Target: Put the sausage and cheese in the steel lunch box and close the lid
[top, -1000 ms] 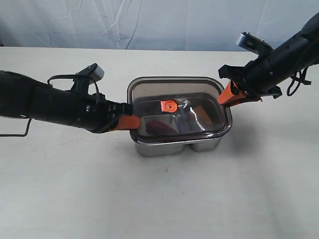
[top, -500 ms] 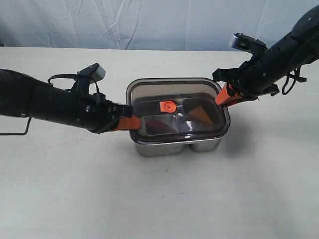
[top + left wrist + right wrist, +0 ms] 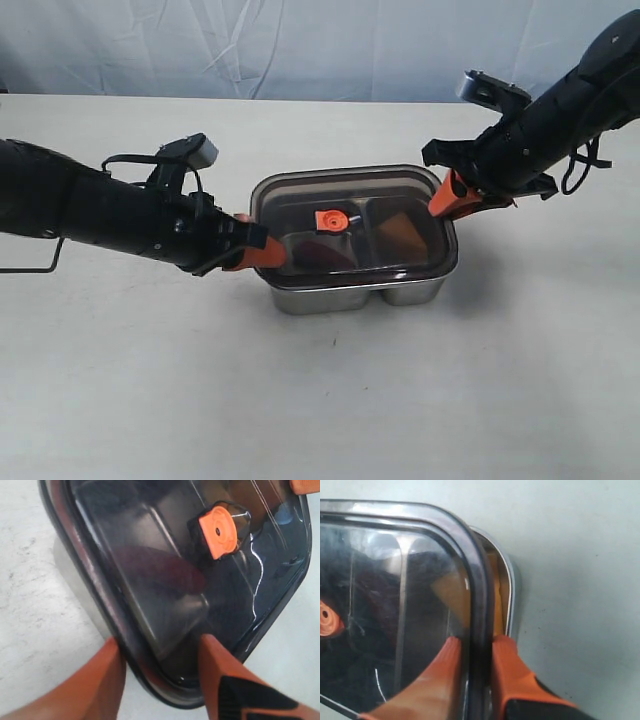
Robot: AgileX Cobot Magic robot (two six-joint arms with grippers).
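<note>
Pale tabletop (image 3: pixel 320 400), wrinkled blue-white cloth backdrop (image 3: pixel 300 40) behind. Mid-table: shiny rectangular two-compartment steel lunch box (image 3: pixel 350 292) w/ dark smoky translucent plastic lid (image 3: pixel 300 195) lying on top, orange round valve (image 3: pixel 329 220) at centre. Through the lid: glossy red toy sausage (image 3: pixel 322 252) in the left compartment, yellow-orange cheese wedge (image 3: pixel 402 232) in the right. Left gripper (image 3: pixel 262 253): fingers (image 3: pixel 102 680) spread, loosely straddling the lid's left edge, no clamp. Right gripper (image 3: pixel 440 203): pinched tight on the lid's right rim. Step in hand, prob.: seating the lid. Right wrist view shows steel peeking outside the lid edge, so that end looks unseated. Best approach: square the lid over the box first, let go on the right w/o dragging it, then press straight down evenly so it beds all round. Keep fingertips out from btwn lid & box.
</note>
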